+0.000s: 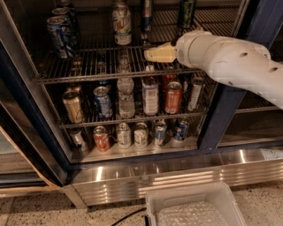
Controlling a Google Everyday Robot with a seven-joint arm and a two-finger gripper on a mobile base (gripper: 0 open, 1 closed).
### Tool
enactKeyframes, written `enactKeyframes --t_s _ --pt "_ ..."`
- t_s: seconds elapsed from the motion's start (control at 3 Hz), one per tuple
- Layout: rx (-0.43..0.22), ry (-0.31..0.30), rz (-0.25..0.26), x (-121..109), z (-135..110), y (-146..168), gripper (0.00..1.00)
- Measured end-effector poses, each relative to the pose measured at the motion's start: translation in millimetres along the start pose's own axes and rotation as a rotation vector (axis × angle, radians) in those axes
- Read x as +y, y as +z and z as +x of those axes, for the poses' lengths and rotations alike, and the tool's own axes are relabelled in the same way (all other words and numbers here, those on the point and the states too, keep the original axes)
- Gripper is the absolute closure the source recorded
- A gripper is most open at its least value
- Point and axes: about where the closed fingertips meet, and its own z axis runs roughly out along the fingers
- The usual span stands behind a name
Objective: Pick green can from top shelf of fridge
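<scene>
The green can (pixel 186 12) stands at the back right of the top shelf (pixel 84 68) of the fridge (pixel 219 115), its top cut off by the picture's edge. My gripper (pixel 152 54) hangs just inside the front edge of the top shelf, right of its middle. It is left of and nearer than the green can, well apart from it, and holds nothing that I can see. My white arm (pixel 230 59) reaches in from the right.
On the top shelf stand a whitish can with a green and red label (pixel 121 23), a dark slim can (pixel 147 15) and blue-and-white striped cans (pixel 61 28). Lower racks hold bottles and cans (pixel 150 95). A white bin (pixel 194 207) sits on the floor.
</scene>
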Motion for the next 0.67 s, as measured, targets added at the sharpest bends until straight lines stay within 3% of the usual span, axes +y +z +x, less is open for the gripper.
enactKeyframes --t_s 0.33,0.67 --pt "-0.041 0.097 0.063 -29.0 -3.3 24.9 0.0" --pt "-0.061 0.205 0.076 -38.6 -7.6 50.0 0.0"
